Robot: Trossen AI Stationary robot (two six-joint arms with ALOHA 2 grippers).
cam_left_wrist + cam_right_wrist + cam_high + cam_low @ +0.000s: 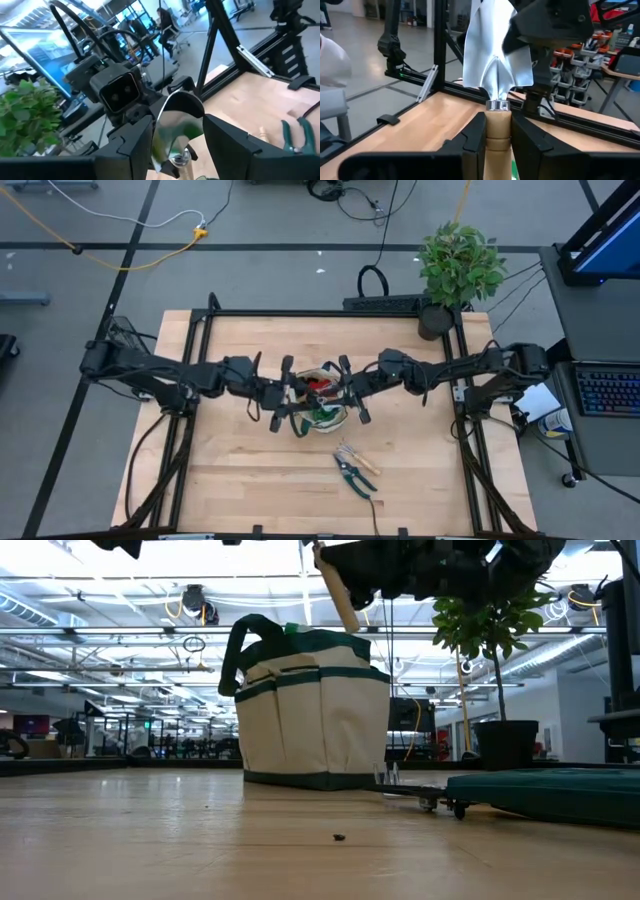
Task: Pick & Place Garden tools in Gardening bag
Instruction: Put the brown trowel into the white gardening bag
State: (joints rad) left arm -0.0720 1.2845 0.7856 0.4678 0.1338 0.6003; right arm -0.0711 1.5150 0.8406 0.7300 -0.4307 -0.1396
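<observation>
Right wrist view shows the right gripper (497, 137) clamped on the trowel (496, 75) by its wooden handle, blade upright, above the gardening bag (318, 402). Opposite it, the left gripper (177, 142) stands open, its fingers flanking the trowel blade. Pruning shears (352, 472) lie on the counter (240, 470) nearby.

A round beige fabric bag (312, 710) has dark green trim; a shiny silver trowel (497, 55) has a pale wooden handle.

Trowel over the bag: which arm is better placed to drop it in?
Right. The right pincer is shut on the trowel by its wooden handle, above the bag. The left pincer is open around the blade, holding nothing.
</observation>
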